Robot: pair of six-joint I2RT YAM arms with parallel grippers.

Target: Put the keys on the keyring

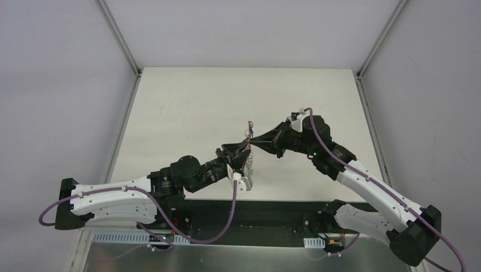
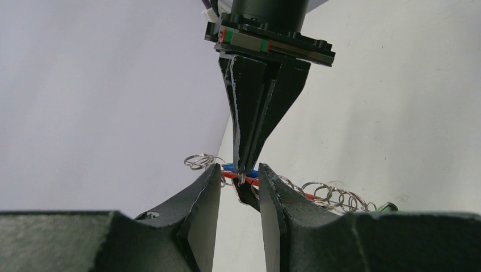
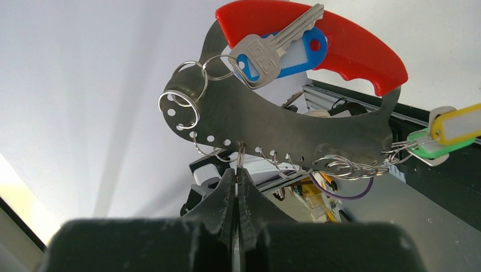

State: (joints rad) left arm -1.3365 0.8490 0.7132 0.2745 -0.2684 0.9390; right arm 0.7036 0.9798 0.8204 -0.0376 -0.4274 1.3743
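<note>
The keyring (image 3: pixel 272 133) is a curved grey metal plate with a red section (image 3: pixel 340 39) and a row of holes carrying several small split rings. It is held up in the air. A silver key (image 3: pixel 272 48) with a blue head (image 3: pixel 311 48) hangs from it, and green (image 3: pixel 434 148) and yellow (image 3: pixel 456 126) heads show at its right end. My right gripper (image 3: pixel 237 170) is shut on one small ring (image 3: pixel 241 154) at the plate's edge. My left gripper (image 2: pixel 240 175) stands partly open around the plate's dark edge (image 2: pixel 247 195), just below the right fingers (image 2: pixel 258 107). In the top view both grippers (image 1: pixel 247 148) meet above the table's middle.
The white table (image 1: pixel 187 107) lies under both arms, with grey walls at its sides. A black rail (image 1: pixel 272 212) with cables runs along the near edge between the arm bases. More split rings (image 2: pixel 334 195) trail to the right of my left fingers.
</note>
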